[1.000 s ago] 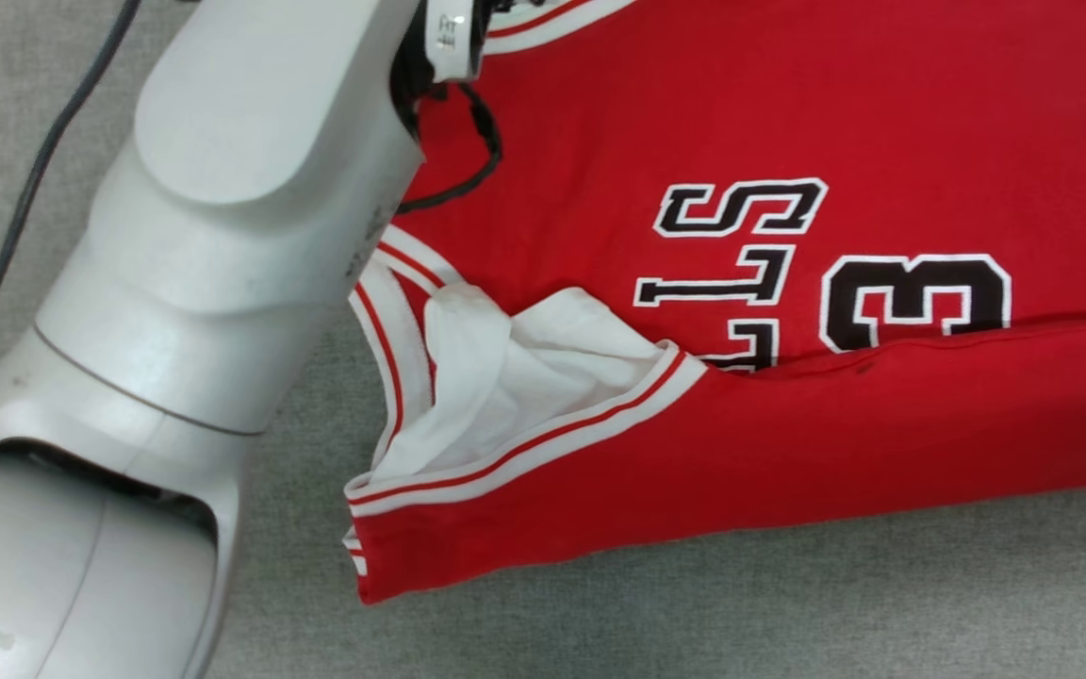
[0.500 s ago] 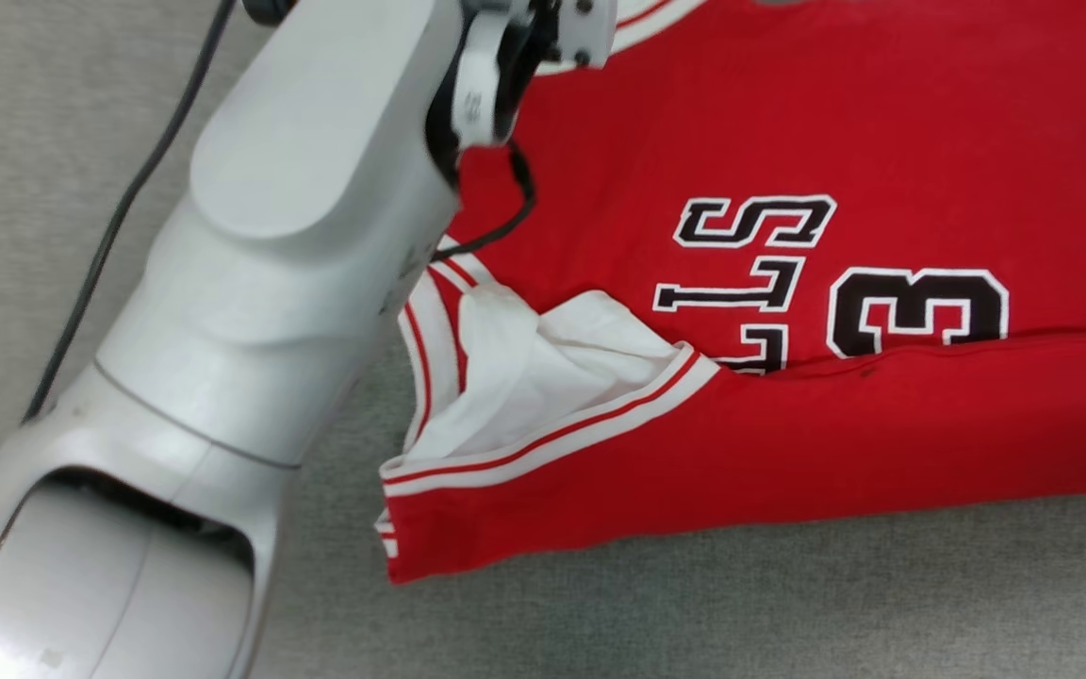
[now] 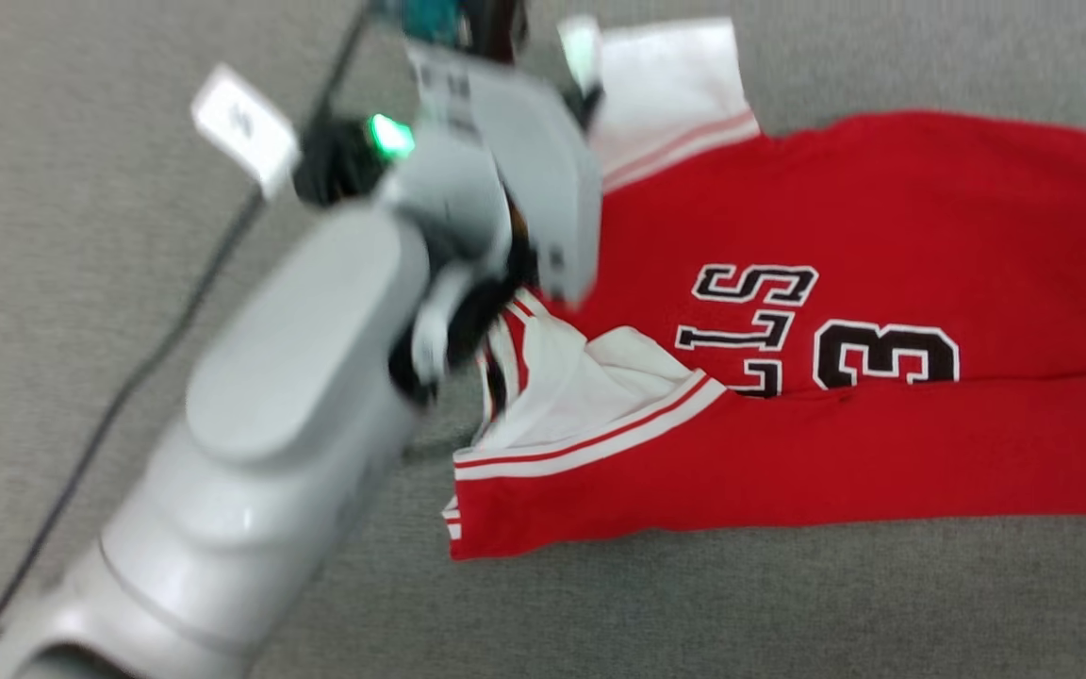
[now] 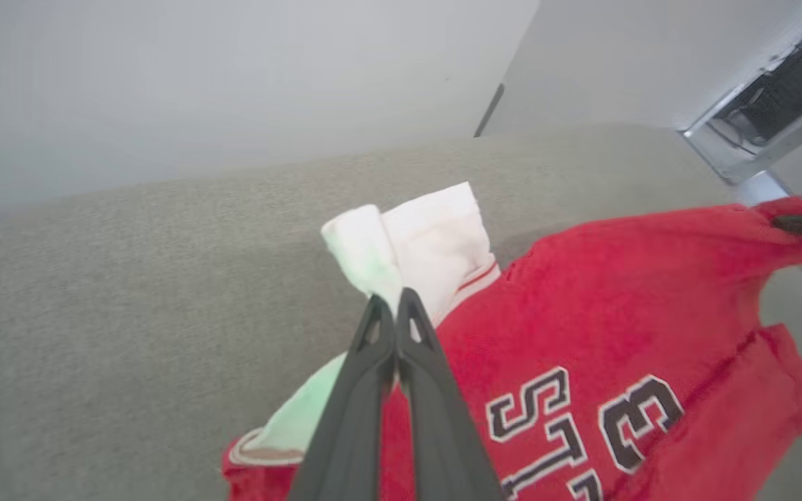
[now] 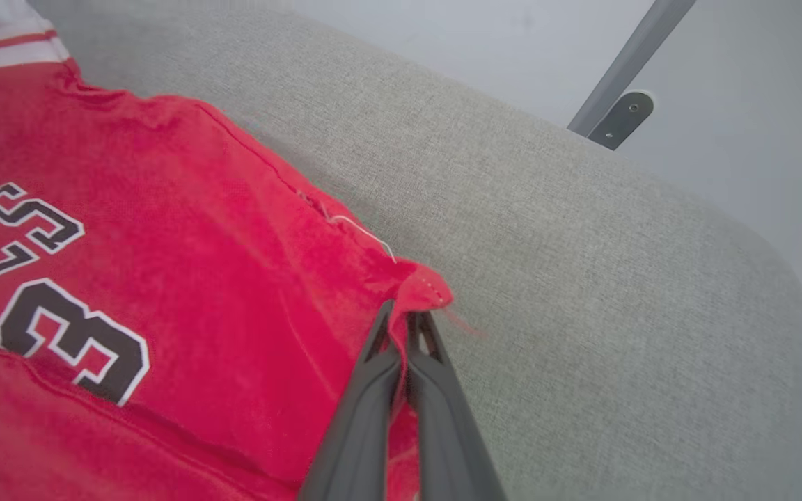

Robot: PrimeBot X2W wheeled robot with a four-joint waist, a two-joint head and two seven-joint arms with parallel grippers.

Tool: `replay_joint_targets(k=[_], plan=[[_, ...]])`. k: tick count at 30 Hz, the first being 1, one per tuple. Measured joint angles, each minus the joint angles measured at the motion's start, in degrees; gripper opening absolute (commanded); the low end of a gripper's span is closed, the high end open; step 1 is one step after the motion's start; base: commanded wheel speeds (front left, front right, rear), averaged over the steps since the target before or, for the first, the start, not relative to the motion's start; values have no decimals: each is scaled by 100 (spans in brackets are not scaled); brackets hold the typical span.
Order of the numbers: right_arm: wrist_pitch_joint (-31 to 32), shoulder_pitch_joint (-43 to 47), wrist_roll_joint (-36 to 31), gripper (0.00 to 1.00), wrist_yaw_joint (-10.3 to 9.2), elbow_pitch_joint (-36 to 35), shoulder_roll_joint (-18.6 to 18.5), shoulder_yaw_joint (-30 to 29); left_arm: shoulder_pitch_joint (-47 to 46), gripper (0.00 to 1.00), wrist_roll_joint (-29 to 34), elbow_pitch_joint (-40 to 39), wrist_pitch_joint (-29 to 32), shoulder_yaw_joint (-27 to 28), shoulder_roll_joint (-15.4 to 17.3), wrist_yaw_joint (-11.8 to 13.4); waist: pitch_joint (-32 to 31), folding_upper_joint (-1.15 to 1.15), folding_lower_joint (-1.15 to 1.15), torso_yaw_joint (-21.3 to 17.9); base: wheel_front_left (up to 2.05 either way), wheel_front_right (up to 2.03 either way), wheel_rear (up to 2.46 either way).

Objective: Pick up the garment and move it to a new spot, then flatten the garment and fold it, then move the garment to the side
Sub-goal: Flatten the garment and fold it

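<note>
Grey fabric-covered desk (image 3: 53, 236) carries everything. At left, a pale robot forearm (image 3: 288, 396) slants up twd the left hand (image 4: 394, 303), whose fingers are pressed together on the white sleeve (image 4: 436, 236) w/ red-striped trim. The small red jersey-style shirt (image 3: 863, 217) w/ black "23" lies mid-desk, long axis left to right: neck & sleeve end at left, hem end at right, near edge folded up over the lettering. At far right, the right hand (image 5: 404, 314) is pinched tight on the red hem corner (image 5: 425, 289).

Bare grey surface (image 3: 788, 604) beside garment (image 3: 882, 189), forearm (image 3: 298, 424) at left
</note>
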Motion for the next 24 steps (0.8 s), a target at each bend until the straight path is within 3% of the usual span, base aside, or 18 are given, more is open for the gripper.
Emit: replay_joint_targets(k=[7, 12, 16, 24], plan=[[-336, 426, 237, 0, 0, -341, -547, 69, 1098, 0, 1, -1494, 64, -104, 455, 403, -337, 0, 0, 204, 0, 0, 0], [-436, 787, 342, 0, 0, -439, -715, 133, 1896, 0, -2, -2317, 74, -194, 712, 687, -384, 0, 0, 273, 0, 0, 0], [-552, 1059, 443, 0, 0, -402, -739, 167, 2401, 0, -107, -2614, -118, -172, 766, 778, -346, 0, 0, 283, 0, 0, 0], [-731, 1432, 580, 0, 0, -246, -676, 193, 2891, 0, -81, -2479, -503, -187, 859, 798, -213, 0, 0, 305, 0, 0, 0]])
